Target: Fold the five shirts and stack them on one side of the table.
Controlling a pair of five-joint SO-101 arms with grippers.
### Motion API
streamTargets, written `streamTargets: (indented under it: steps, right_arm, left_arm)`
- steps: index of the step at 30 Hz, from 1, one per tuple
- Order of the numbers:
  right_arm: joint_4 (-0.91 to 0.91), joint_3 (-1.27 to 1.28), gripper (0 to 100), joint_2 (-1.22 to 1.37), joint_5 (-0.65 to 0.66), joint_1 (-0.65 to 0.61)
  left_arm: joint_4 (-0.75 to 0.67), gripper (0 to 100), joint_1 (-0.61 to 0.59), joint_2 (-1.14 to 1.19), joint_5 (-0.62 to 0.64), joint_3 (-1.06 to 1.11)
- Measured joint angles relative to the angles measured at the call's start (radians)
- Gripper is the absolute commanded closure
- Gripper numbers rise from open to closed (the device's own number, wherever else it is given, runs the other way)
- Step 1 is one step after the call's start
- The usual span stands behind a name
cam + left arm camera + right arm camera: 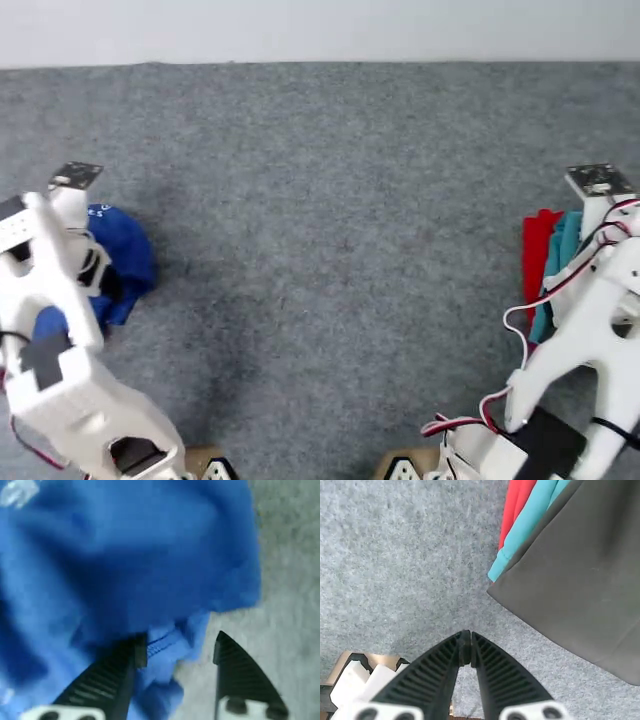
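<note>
We look down on a grey felt-covered table (330,200) with a white robot arm at each near corner. At the left edge, a blue shirt (125,255) lies bunched in a loose heap, partly under the left arm (50,330). The left claw (180,640) is spread open right over the shirt. One finger (115,675) touches the cloth and a hem fold lies between the two fingers; this close, we cannot tell how deep the fold sits.

At the right edge is a flat stack. A red shirt (537,250) pokes out lowest, a teal shirt (560,255) lies over it, and a dark grey shirt (580,575) is on top. The right claw (467,635) hangs just beside the stack over bare felt, its fingertips pressed together on nothing.
</note>
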Motion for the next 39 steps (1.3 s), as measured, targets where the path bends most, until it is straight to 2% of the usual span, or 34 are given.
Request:
streamTargets:
  steps: [5,10,16,23,28,30,33,35,39]
  right_arm:
    - [0.0,0.0,99.0,0.0,0.0,0.0]
    - [0.0,0.002,99.0,-0.015,0.0,0.0]
    - [0.0,0.0,99.0,-0.129,0.0,0.0]
    - [0.0,0.0,99.0,-0.186,0.0,0.0]
    - [0.0,0.0,99.0,-0.186,0.0,0.0]
    - [0.0,0.0,99.0,-0.186,0.0,0.0]
    - [0.0,0.0,99.0,-0.186,0.0,0.0]
    - [0.0,0.0,99.0,-0.186,0.0,0.0]
    - [0.0,0.0,99.0,-0.186,0.0,0.0]
  left_arm:
    - [-0.057,99,0.077,0.04,0.075,0.0]
    - [-0.015,99,0.181,0.006,0.114,-0.025]
    - [0.074,99,0.322,-0.206,0.284,-0.173]
    - [0.092,99,0.66,-0.327,0.462,-0.265]
    - [0.051,98,0.931,-0.327,0.503,-0.284]
    - [0.023,96,1.022,-0.327,0.503,-0.284]
    - [0.014,84,1.099,-0.327,0.499,-0.284]
    - [0.029,78,1.105,-0.327,0.499,-0.285]
    - [0.123,78,1.082,-0.327,0.493,-0.328]
